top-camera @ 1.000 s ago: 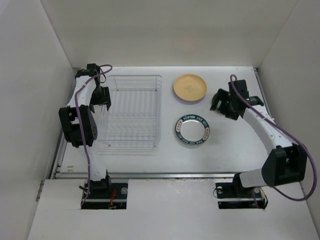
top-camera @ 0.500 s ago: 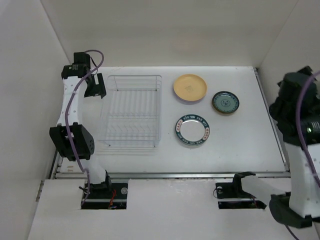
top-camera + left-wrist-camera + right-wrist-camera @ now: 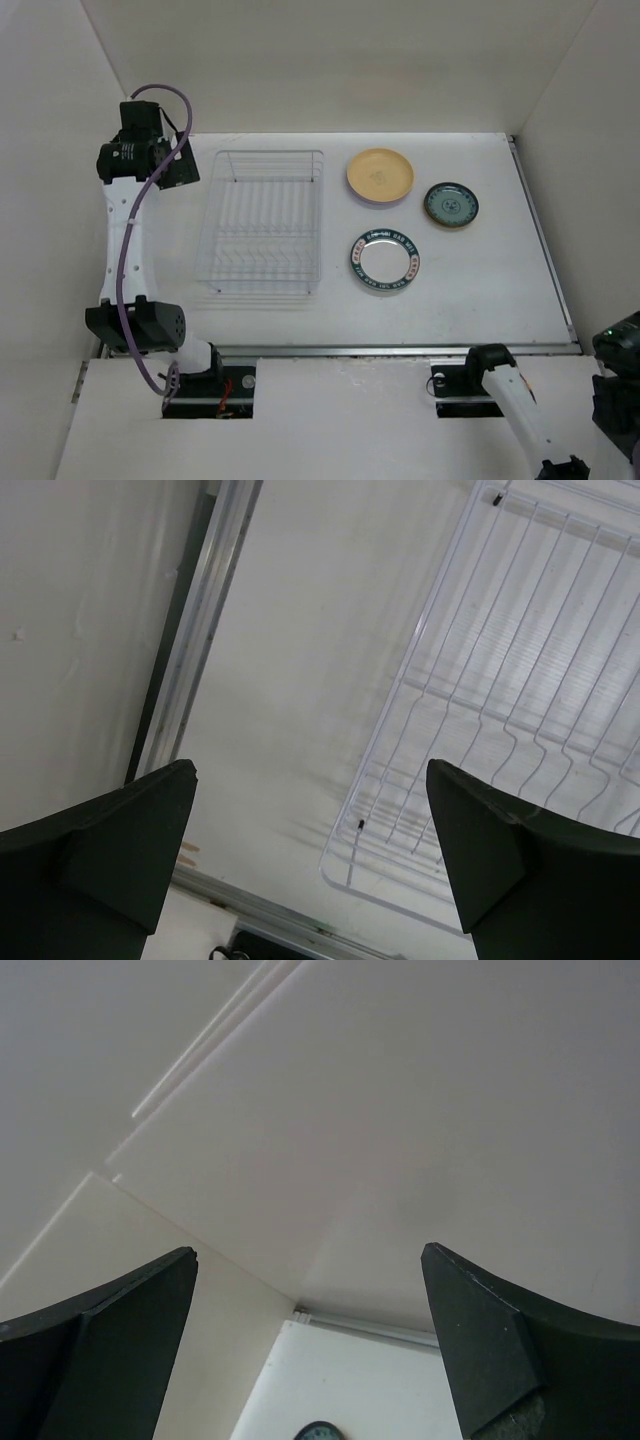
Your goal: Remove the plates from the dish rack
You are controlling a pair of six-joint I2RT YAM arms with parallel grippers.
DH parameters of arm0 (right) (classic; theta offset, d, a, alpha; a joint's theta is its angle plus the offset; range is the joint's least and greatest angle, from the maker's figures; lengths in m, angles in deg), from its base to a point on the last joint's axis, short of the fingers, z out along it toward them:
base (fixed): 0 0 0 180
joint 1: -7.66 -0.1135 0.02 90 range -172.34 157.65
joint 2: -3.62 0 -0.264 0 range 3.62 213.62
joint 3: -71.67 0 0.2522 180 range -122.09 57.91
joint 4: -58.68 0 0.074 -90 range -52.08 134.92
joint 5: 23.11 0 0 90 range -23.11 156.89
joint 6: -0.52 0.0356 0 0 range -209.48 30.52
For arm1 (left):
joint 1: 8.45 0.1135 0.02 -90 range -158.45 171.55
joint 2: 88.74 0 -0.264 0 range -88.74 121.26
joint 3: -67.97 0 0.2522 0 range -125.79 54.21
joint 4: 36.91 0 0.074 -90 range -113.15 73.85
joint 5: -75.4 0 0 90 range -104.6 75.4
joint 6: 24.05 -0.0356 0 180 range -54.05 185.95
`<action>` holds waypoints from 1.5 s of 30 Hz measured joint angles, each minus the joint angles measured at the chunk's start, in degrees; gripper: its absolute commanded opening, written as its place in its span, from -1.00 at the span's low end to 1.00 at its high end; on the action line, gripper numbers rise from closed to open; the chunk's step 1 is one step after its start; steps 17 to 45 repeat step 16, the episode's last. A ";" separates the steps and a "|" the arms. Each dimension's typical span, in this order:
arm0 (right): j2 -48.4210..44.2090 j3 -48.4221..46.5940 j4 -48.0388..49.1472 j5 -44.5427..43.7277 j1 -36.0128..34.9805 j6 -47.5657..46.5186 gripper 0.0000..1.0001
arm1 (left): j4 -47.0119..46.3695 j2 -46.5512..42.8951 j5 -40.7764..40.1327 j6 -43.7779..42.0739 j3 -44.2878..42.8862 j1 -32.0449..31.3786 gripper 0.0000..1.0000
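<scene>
The dish rack (image 3: 262,222) stands left of centre and holds no plates; its wires also show in the left wrist view (image 3: 520,670). A yellow plate (image 3: 380,175) lies behind and to the right of it, with a lilac rim showing under it. A dark green plate (image 3: 451,205) lies further right, and its edge shows in the right wrist view (image 3: 320,1430). A white plate with a dark teal rim (image 3: 385,260) lies in front. My left gripper (image 3: 177,170) (image 3: 310,850) is open and empty, raised left of the rack. My right gripper (image 3: 310,1340) is open and empty, facing the walls.
White walls enclose the table on the left, back and right. A metal rail (image 3: 340,350) runs along the table's near edge and another along its left edge (image 3: 190,650). My right arm (image 3: 615,400) is folded back at the near right corner.
My right gripper left the dark green plate on the table and the arm swung back to the near right corner. My left arm rose and moved back-left, away from the rack.
</scene>
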 measured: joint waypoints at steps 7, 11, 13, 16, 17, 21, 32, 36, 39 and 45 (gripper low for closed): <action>5.09 0.72 -1.11 4.46 0.00 -1.88 1.00 | -1.11 -3.96 0.15 -0.02 4.59 0.00 1.00; 4.96 0.92 -2.03 7.04 0.00 -2.12 1.00 | -1.51 -6.10 0.37 -0.07 6.93 0.00 1.00; 4.50 0.92 -2.25 8.55 0.00 -2.12 1.00 | -1.68 -7.13 0.42 -0.13 7.72 0.00 1.00; 3.93 1.01 -2.75 10.34 0.00 -2.08 1.00 | -1.95 -8.44 0.52 -0.24 8.59 0.00 1.00; 3.93 1.01 -2.75 10.34 0.00 -2.08 1.00 | -1.95 -8.44 0.52 -0.24 8.59 0.00 1.00; 3.93 1.01 -2.75 10.34 0.00 -2.08 1.00 | -1.95 -8.44 0.52 -0.24 8.59 0.00 1.00; 3.93 1.01 -2.75 10.34 0.00 -2.08 1.00 | -1.95 -8.44 0.52 -0.24 8.59 0.00 1.00; 3.93 1.01 -2.75 10.34 0.00 -2.08 1.00 | -1.95 -8.44 0.52 -0.24 8.59 0.00 1.00; 3.93 1.01 -2.75 10.34 0.00 -2.08 1.00 | -1.95 -8.44 0.52 -0.24 8.59 0.00 1.00; 3.93 1.01 -2.75 10.34 0.00 -2.08 1.00 | -1.95 -8.44 0.52 -0.24 8.59 0.00 1.00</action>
